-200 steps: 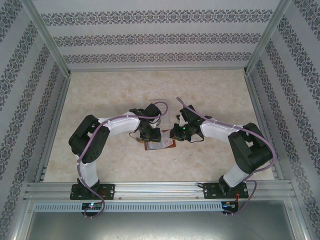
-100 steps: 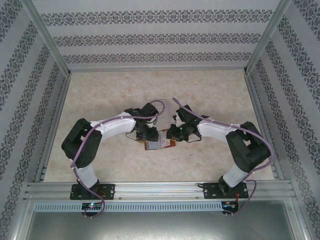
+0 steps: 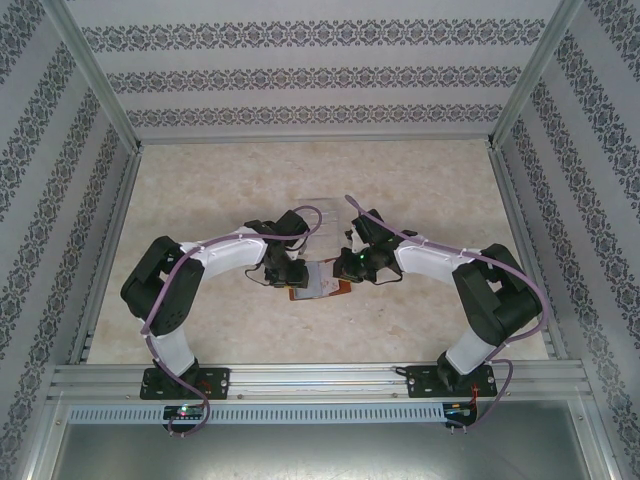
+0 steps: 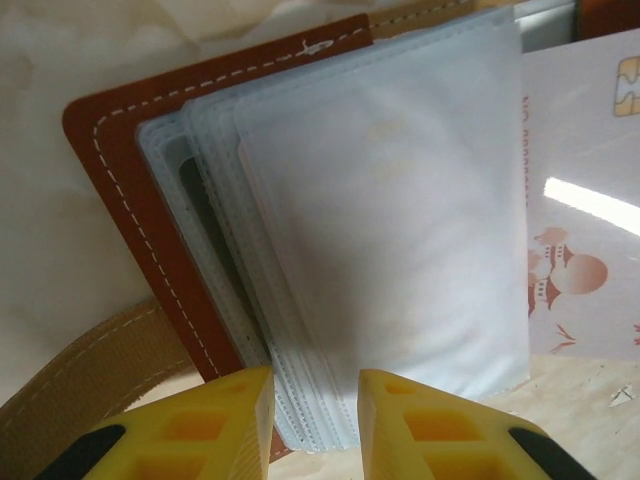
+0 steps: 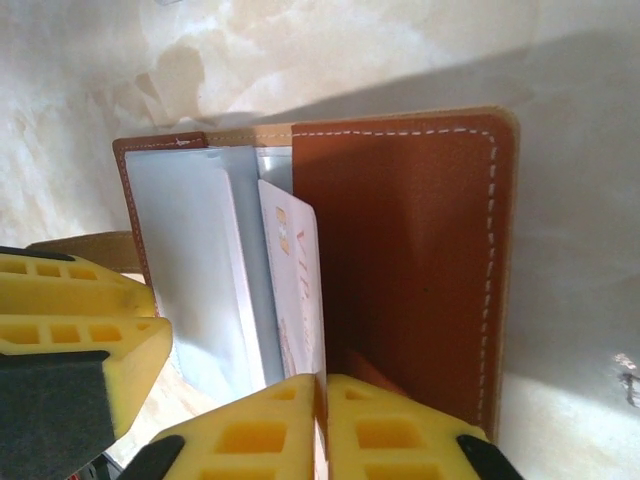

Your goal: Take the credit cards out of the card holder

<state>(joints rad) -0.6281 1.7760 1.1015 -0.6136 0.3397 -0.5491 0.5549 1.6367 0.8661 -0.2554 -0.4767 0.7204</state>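
Note:
The card holder [image 3: 318, 285] lies open on the table, brown leather [image 4: 130, 210] outside and pale sleeves [image 4: 400, 220] inside. My left gripper [image 4: 315, 385] has its fingers either side of the sleeve stack's near edge, part open; it stands at the holder's left [image 3: 288, 272]. A dark credit card [image 4: 198, 205] shows as a strip inside a sleeve. My right gripper [image 5: 325, 385], at the holder's right [image 3: 348, 265], is shut on the edge of the whitish credit card [image 5: 292, 290] with pink-red marks [image 4: 585, 200], which stands between the sleeves and the brown cover [image 5: 410, 260].
The holder's tan strap tab [image 4: 90, 375] lies by my left fingers [image 5: 80, 340]. A clear plastic stand [image 3: 325, 203] sits just behind the grippers. Patterned walls and aluminium rails [image 3: 110, 250] bound the marbled table [image 3: 200, 190].
The left gripper has moved slightly left; the right gripper has barely moved. The holder has stayed in place.

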